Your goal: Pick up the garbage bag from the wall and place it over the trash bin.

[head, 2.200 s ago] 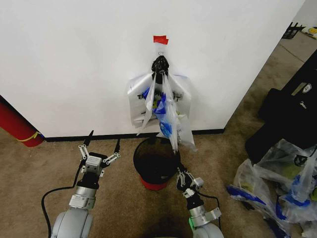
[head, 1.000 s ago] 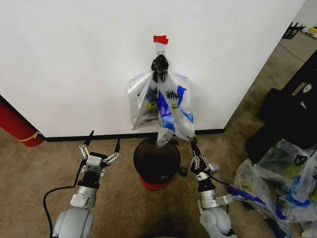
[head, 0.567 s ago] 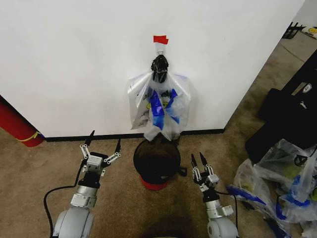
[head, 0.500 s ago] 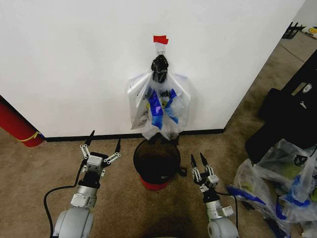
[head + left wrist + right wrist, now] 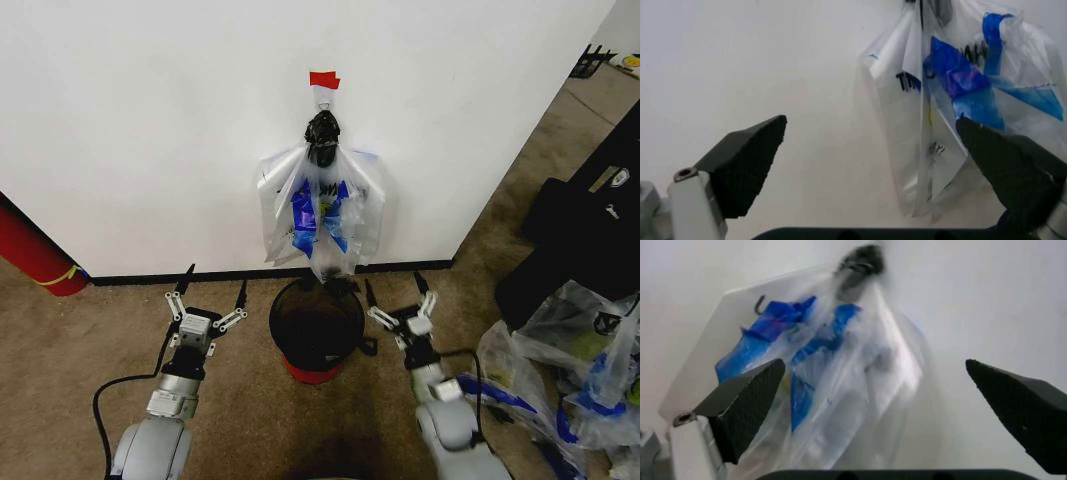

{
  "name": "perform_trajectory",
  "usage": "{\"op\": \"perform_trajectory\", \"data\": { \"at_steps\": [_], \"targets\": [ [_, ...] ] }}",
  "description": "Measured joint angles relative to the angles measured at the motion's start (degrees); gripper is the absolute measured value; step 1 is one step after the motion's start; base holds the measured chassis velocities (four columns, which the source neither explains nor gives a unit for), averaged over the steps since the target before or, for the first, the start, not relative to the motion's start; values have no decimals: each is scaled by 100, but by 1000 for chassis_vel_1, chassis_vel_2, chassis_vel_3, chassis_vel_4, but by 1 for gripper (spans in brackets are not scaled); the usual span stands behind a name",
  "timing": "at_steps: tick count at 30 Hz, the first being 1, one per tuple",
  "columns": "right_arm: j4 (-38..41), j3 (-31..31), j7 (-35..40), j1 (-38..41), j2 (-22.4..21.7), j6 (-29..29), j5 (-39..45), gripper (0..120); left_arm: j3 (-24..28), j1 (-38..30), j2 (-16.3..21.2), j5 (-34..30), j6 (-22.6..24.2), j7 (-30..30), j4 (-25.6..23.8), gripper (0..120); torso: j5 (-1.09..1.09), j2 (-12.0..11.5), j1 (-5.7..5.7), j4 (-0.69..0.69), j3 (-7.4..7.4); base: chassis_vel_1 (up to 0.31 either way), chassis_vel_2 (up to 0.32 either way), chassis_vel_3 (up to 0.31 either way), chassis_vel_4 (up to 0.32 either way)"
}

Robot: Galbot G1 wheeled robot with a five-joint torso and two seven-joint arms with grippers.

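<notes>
The garbage bag (image 5: 322,215), see-through with blue bands, hangs from a small hook (image 5: 322,96) on the white wall (image 5: 150,120), under a red tape strip (image 5: 323,79). Its lower end dangles just above the trash bin (image 5: 276,318), which has a red body and a black rim. My left gripper (image 5: 215,280) is open to the left of the bin. My right gripper (image 5: 393,285) is open wide to the right of the bin, below the bag and apart from it. Both wrist views face the bag (image 5: 953,100) (image 5: 833,370) between spread fingers (image 5: 740,165) (image 5: 740,405).
A big red cylinder (image 5: 35,255) leans at the wall's far left. Stuffed clear bags (image 5: 570,370) and a black case (image 5: 590,230) lie on the carpet to the right. A black baseboard (image 5: 180,275) runs along the wall.
My right gripper moved from the bin's right edge farther to the right, rose, and spread its fingers wide. The bag swung and settled back against the wall. The left arm barely moved.
</notes>
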Motion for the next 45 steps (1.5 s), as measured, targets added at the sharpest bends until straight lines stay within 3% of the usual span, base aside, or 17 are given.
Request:
{"op": "perform_trajectory", "data": {
  "at_steps": [3, 6, 8, 15, 24, 34, 42, 45],
  "targets": [
    [-74, -132, 176, 364, -203, -130, -838, 100, -18, -45, 8, -2, -3, -11, 68, 100, 0, 0, 0, -1, 0, 0, 0, 0, 0],
    [-99, -161, 181, 454, -252, -138, -990, 100, -24, -57, 9, -2, -5, -13, 83, 100, 0, 0, 0, 0, 0, 0, 0, 0, 0],
    [-248, -300, 110, 854, -523, -158, -1538, 100, -33, -98, 13, -3, -11, -19, 135, 100, 0, 0, 0, 0, 0, 0, 0, 0, 0],
    [-671, -831, -187, 1839, -1130, -491, -2068, 100, 2, -185, 14, 17, -11, -22, 208, 100, -1, 0, 0, -2, 0, 0, 0, 0, 0],
    [-1360, -1155, -449, 2674, -857, -460, -2251, 100, -11, -174, 58, 35, -9, -84, 206, 100, 0, 0, 0, 1, 0, 0, 0, 0, 0],
    [-1405, -980, -1329, 2759, -704, -470, -2647, 100, -138, -126, 131, -35, -52, -113, 173, 100, -1, 0, -1, -1, 0, 0, 0, 0, 0],
    [-1423, -838, -1408, 2759, -732, -646, -2684, 75, -107, -124, 117, -26, -68, -119, 172, 100, 0, 0, -1, -1, 0, 0, 0, 0, 0],
    [-1430, -810, -1258, 2717, -756, -707, -2615, 60, -76, -129, 102, -9, -69, -119, 172, 100, -1, 0, 0, 0, -1, 0, 0, 0, 0]
  ]
}}
